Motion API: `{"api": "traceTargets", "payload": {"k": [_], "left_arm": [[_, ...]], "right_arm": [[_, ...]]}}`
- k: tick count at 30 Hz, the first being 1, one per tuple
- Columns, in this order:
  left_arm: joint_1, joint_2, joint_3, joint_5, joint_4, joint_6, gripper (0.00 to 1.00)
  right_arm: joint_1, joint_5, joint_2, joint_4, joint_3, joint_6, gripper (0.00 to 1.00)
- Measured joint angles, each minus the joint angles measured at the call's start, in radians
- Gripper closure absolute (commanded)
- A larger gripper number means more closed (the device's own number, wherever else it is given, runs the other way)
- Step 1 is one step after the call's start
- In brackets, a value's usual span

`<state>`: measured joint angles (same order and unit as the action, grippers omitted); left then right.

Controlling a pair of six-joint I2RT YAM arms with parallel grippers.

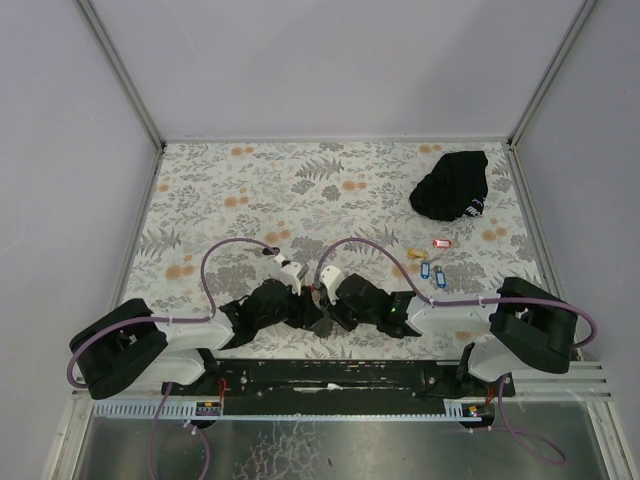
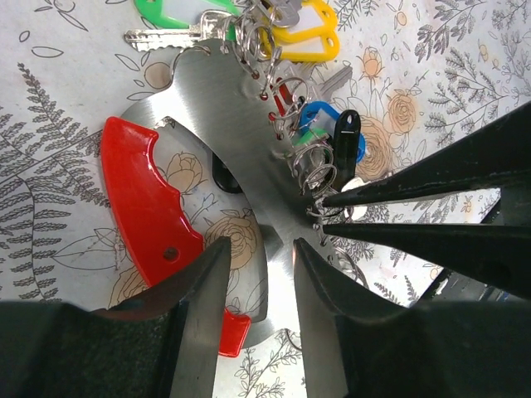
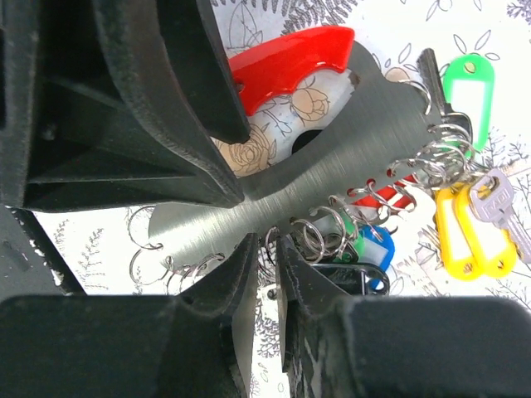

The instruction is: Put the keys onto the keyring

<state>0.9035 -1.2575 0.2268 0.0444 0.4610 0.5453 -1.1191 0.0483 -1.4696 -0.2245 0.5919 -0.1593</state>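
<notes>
Clamping the keyring [image 2: 222,108] — left hand [image 2: 261,253] on its steel plate, right hand [image 3: 267,253] pinching the ringed edge

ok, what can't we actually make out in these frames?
- Left wrist: the keyring has its lower end covered by the left pincer. Clamped or just straddled, cannot tell.
- Right wrist: the right pincer hides part of the black fob. What its tips hold is unclear.
- Top external: the left arm and right arm cover the keyring and both pincers. The loose keys are too small to count.
</notes>
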Motion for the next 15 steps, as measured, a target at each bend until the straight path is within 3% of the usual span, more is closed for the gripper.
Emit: {"api": "traceTargets", "payload": {"k": [15], "left_arm": [[0.000, 0.000, 0.000, 0.000, 0.016, 0.000, 0.64]], "right_arm": [[0.010, 0.068, 0.033, 0.076, 0.002, 0.001, 0.83]]}}
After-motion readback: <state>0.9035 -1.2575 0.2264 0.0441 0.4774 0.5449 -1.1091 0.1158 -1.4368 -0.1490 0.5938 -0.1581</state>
